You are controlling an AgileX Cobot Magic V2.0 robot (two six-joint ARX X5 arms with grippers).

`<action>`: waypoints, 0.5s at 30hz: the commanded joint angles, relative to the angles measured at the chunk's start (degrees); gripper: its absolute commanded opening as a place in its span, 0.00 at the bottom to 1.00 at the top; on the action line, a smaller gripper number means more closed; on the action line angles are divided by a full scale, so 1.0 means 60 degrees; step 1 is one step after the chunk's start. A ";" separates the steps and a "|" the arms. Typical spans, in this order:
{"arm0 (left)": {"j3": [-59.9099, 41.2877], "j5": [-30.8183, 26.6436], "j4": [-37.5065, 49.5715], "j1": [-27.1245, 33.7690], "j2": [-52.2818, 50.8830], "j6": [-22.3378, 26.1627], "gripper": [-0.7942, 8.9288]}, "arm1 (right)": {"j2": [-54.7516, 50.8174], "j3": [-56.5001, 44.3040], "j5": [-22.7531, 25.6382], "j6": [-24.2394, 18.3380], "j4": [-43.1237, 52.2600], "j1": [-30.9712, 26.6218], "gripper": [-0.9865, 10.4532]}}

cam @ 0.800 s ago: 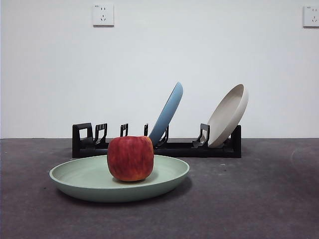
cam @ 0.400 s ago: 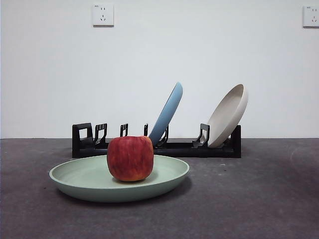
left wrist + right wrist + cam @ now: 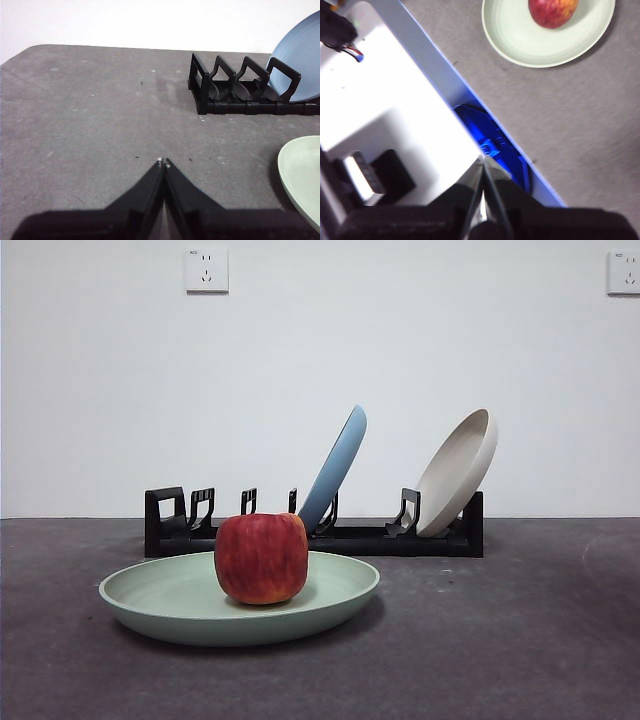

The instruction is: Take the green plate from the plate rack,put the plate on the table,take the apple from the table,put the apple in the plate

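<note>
Front view: apple (image 3: 261, 558) sits in green plate (image 3: 240, 598), flat on the worktop (image 3: 520, 640) near its front edge, clear of plate rack (image 3: 315, 525). Task looks done. Left gripper (image 3: 163, 162) and right gripper (image 3: 482, 159) parked away, jaws together, empty.

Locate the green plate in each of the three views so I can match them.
Front view: green plate flat on the table, low and left of centre, holding the apple.
Left wrist view: only its rim at the right edge; no apple visible.
Right wrist view: at the top, with the apple on it.
Shared landmark: the plate itself; the plate rack shows in front and left wrist only.
</note>
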 commanded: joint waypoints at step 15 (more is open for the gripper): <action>-0.0127 -0.0011 0.0018 0.0025 -0.0022 -0.0095 0.08 | -0.2404 -0.2124 -0.2244 -0.0605 0.6455 -0.4812 0.09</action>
